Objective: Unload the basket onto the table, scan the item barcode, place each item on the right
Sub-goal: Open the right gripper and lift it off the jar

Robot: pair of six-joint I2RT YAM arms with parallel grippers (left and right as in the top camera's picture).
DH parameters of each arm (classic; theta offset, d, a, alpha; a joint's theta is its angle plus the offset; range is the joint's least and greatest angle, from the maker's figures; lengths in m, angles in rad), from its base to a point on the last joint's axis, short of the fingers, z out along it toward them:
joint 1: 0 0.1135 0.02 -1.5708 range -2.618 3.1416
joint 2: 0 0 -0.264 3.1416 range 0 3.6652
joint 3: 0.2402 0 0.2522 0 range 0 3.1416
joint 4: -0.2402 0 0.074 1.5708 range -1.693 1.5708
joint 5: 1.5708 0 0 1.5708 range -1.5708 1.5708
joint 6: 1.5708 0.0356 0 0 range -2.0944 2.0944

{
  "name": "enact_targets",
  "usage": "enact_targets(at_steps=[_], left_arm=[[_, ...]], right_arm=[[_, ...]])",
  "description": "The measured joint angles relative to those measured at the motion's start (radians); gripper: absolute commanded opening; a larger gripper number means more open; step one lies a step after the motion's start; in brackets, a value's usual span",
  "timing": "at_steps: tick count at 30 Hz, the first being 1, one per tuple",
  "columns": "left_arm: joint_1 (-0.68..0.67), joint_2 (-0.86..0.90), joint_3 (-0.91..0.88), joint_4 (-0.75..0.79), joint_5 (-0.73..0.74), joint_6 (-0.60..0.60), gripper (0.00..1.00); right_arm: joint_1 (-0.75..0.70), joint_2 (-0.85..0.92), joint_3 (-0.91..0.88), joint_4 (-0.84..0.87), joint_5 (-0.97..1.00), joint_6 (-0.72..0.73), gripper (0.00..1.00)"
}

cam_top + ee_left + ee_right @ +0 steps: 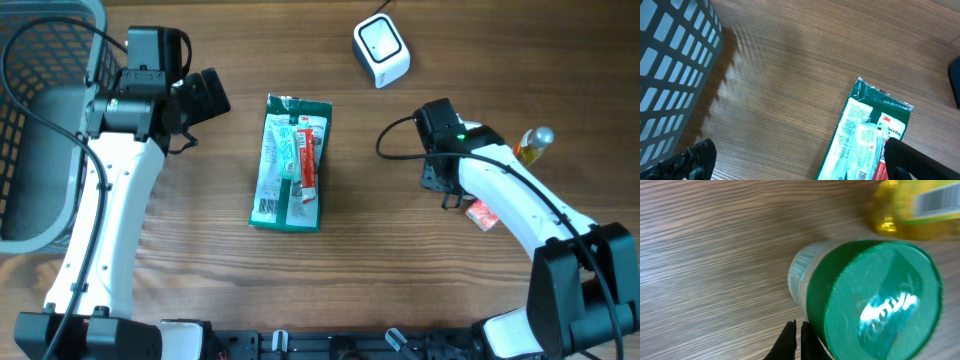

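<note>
Left gripper [203, 95] jaws wide apart, right gripper [798, 339] pinched fully closed

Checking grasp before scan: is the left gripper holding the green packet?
No, the green packet lies flat on the table, apart from the open left gripper.

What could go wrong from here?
The right claw is shut close beside the green-lidded jar; a careless move could shove it into the yellow bottle. The green package lies flat on the table, so the open left claw may struggle to pinch it.
</note>
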Motion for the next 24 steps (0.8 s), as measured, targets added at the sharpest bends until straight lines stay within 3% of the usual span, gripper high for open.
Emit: enact_targets(at_steps=[5, 14, 24], left_arm=[[0.0, 0.0, 0.0, 0.0, 0.0, 0.0, 1.0], [0.0, 0.0, 0.0, 0.0, 0.0, 0.0, 1.0], [0.0, 0.0, 0.0, 0.0, 0.0, 0.0, 1.0]], right_arm=[[-0.048, 0.0, 0.0, 0.001, -0.001, 0.003, 0.11], [-0.053, 0.0, 0.0, -0.025, -0.247, -0.069, 0.11], [-0.053, 0.0, -0.1, 0.052, -0.215, -0.078, 0.08]])
